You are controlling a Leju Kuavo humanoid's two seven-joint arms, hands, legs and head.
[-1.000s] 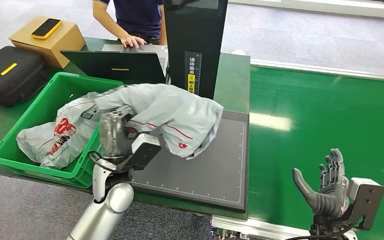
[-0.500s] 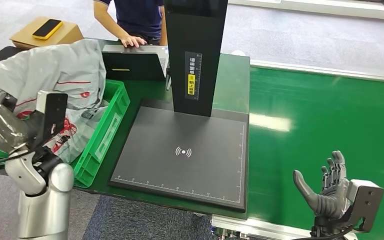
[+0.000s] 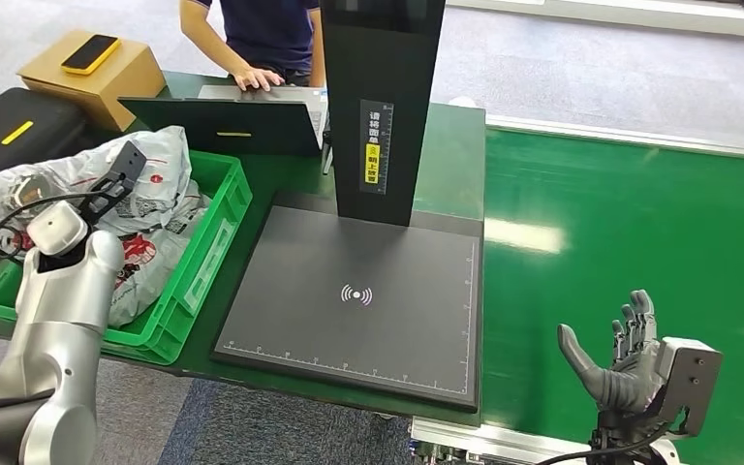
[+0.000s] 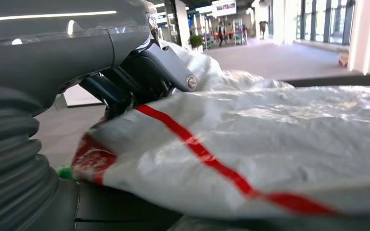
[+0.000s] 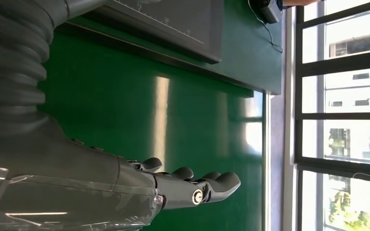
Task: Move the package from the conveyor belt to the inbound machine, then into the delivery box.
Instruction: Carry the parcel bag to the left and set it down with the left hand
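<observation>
Risky spot for a drop. Holding the grey plastic courier package with red stripes [image 3: 160, 155] over the far-left side of the green plastic crate [image 3: 218, 242], with the left hand [image 4: 139, 72] tucked in at the bag's edge. Dark fingers [image 4: 120, 91] look clamped on the film in the wrist view, though hard to say how much is actually pinched.

- Slippery, floppy film, so could slide out early or sag over the outer rim and end up on the floor instead of inside.
- Already another white bag with a red logo [image 3: 140, 266] in there, so might pile up and slump over the wall.
- Could also drag back out if the film catches on a finger at release.

Right hand [image 3: 625, 363] doing nothing: upright over the glossy green conveyor belt [image 3: 639, 213], fingers spread, nothing in it.

Around it: matte black scanner pad with a tall black post [image 3: 368, 291] on a green tabletop [image 3: 450, 165], dark open laptop [image 3: 223, 124] with a person's hand [image 3: 257, 79] beside it, tan cardboard box [image 3: 107, 87], black zip case [image 3: 10, 126]. Grey floor, big windows, roomy hall.
</observation>
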